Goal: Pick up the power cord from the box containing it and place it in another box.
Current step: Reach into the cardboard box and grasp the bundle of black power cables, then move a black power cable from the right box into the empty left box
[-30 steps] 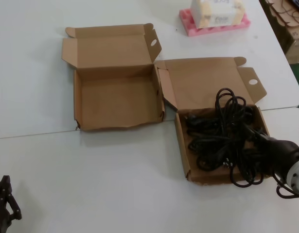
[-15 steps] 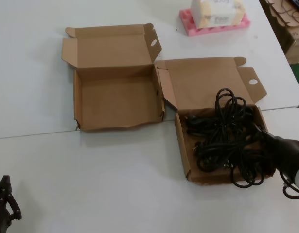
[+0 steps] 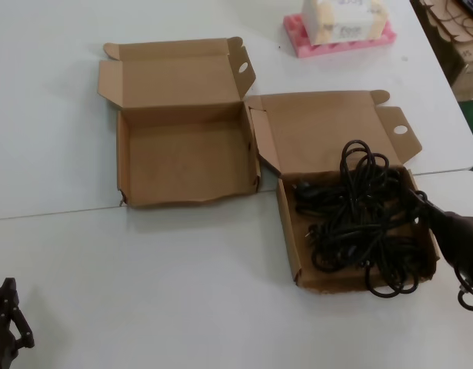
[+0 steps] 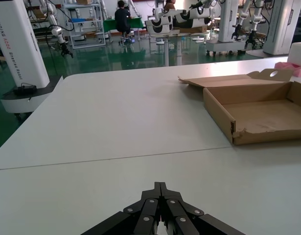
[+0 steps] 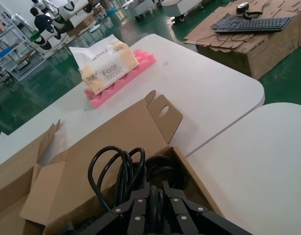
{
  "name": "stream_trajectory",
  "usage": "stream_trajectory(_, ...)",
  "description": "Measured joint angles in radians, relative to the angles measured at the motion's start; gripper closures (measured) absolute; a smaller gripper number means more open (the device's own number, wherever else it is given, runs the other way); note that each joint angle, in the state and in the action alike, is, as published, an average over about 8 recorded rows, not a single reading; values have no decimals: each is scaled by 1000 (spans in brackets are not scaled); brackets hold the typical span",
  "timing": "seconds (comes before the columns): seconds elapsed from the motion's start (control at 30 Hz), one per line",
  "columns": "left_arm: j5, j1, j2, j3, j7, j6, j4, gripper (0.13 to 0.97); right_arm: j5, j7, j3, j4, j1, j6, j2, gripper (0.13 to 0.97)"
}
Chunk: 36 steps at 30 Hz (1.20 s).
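Note:
A tangle of black power cord (image 3: 351,219) fills the right-hand brown box (image 3: 286,231), whose plain lid (image 3: 328,127) lies open behind it. My right gripper (image 3: 415,201) is at that box's right wall, shut on two strands of the cord (image 5: 116,171); in the right wrist view the strands run between the fingers of the gripper (image 5: 157,188). One loop hangs over the front wall. The other box (image 3: 186,165) stands empty to the left, lid with a creased strip folded back; it also shows in the left wrist view (image 4: 258,112). My left gripper (image 3: 7,290) (image 4: 160,185) is parked shut at the near left.
A pink foam block with a tissue pack (image 3: 340,34) (image 5: 108,68) sits at the back. A cardboard crate with a keyboard (image 5: 248,29) stands off the table to the right. The table's right edge (image 3: 471,165) is off to the right of the right box.
My right arm has drawn back to the right, with more of it out of view. The cord tangle has barely shifted. The left arm has not moved.

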Motion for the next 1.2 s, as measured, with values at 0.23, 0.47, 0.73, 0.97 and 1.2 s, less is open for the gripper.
stream_trajectory(0.23,0,0,0,0,0,0,0,934,0,0,31,5,-18,-15,3,905)
stream_trajectory(0.47,0,0,0,0,0,0,0,934,0,0,94,45,-63,-24,14,906)
stream_trajectory(0.73,0,0,0,0,0,0,0,934,0,0,185,105,-127,-42,29,907)
stream_trajectory(0.97,0,0,0,0,0,0,0,934,0,0,250,168,-175,-56,50,908)
stream_trajectory(1.2,0,0,0,0,0,0,0,934,0,0,289,236,-203,-67,62,908)
